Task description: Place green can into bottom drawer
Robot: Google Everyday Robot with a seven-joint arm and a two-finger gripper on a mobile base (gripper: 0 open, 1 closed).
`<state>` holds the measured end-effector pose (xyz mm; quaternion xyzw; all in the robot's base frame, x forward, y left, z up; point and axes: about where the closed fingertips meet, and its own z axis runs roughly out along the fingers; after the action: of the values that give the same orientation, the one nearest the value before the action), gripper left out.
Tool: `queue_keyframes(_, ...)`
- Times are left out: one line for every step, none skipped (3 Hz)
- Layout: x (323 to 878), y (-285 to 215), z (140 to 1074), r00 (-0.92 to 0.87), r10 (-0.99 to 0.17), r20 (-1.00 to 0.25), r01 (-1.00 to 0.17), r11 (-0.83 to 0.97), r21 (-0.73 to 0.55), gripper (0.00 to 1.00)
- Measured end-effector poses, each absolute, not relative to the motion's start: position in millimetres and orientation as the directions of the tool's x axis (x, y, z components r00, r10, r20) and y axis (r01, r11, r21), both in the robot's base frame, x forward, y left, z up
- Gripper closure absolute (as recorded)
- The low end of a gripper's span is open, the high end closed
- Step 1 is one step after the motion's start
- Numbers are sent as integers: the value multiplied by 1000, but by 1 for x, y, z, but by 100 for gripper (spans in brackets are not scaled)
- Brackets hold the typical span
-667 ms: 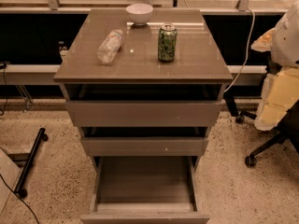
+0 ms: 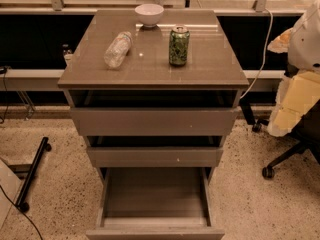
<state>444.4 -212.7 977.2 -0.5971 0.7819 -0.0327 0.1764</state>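
Observation:
The green can [image 2: 178, 45] stands upright on the cabinet top [image 2: 150, 64], right of centre, with its silver top showing. The bottom drawer [image 2: 155, 196] is pulled out wide below the two shallower drawers, and its bare grey interior holds nothing. My gripper shows at the right edge of this view. Its white and cream shapes [image 2: 300, 84] sit well apart from the can.
A clear plastic bottle [image 2: 117, 49] lies on its side left of the can. A white bowl [image 2: 149, 14] stands at the back of the top. The top drawer [image 2: 155, 121] and the middle drawer [image 2: 155, 156] are slightly open. An office chair base [image 2: 280, 164] stands at the right, and a black stand [image 2: 32, 171] at the left.

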Motion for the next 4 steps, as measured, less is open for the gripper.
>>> queue_keyframes(459,-205,974,-224,-932,-285,-913,303,-275,0)
queue_keyframes(487,-193,967,-220,-911,-349,-903,326,-281,0)
queue_keyframes(509,-184,960,-215,-899,-380,-903,331,-272,0)
queue_keyframes(537,-179,949,-217,-893,-395,-909,332,-251,0)
